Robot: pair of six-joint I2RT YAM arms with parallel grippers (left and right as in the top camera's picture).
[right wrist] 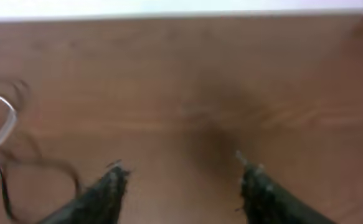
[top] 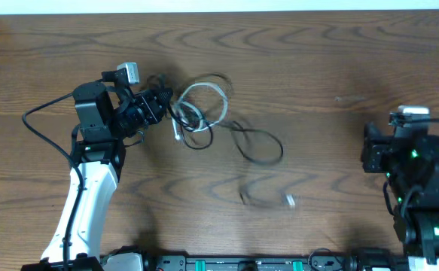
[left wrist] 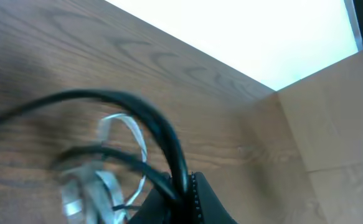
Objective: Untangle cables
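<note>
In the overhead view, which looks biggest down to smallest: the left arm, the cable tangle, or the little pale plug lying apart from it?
1. left arm, clearly largest, though it also rises nearer the camera.
2. cable tangle.
3. pale plug, just a speck.

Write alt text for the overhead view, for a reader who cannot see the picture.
The left gripper grips the left edge of a tangle of thin cables, black ones and one white, on a wooden table. A black loop trails to the right of the tangle. The right arm stands apart at the table's right edge.
</note>
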